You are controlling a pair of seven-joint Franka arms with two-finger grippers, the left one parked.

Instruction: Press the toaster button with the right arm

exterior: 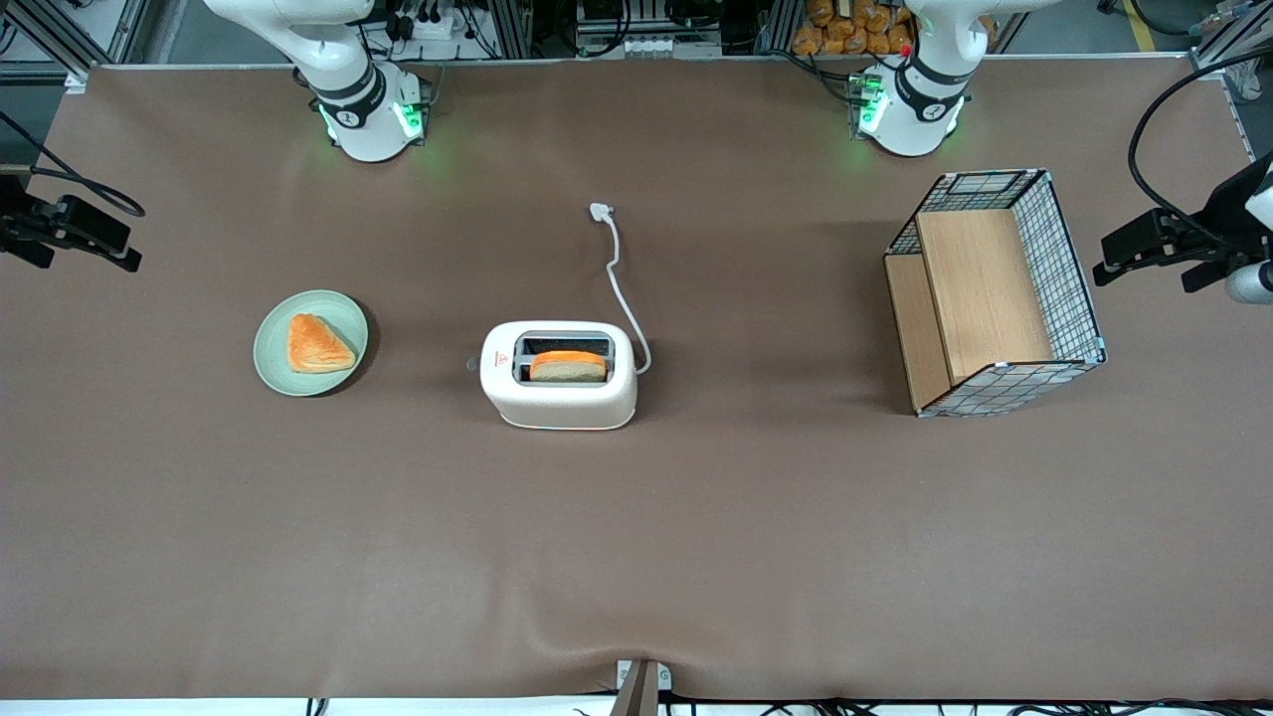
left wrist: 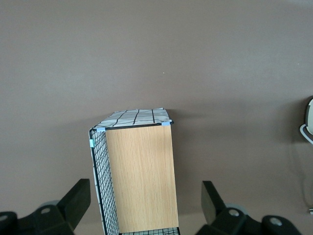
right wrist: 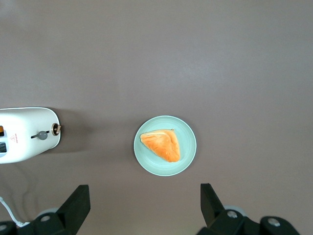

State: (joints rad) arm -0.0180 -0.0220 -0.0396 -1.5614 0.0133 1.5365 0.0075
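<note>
My claw (right wrist: pixel 142 205) hangs open above worktop (exterior: pixel 696 547) w/ toaster button (right wrist: pixel 56 129) well apart, nearer worktop centre.

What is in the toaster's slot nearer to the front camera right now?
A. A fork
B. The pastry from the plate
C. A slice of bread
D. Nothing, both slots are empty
C: a slice of bread stands in the toaster; the pastry lies on the plate, and the open gripper hangs high above it.

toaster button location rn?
The toaster button sticks out of the toaster's narrow end facing the green plate with the pastry; the open right hand hangs high above that plate.
</note>
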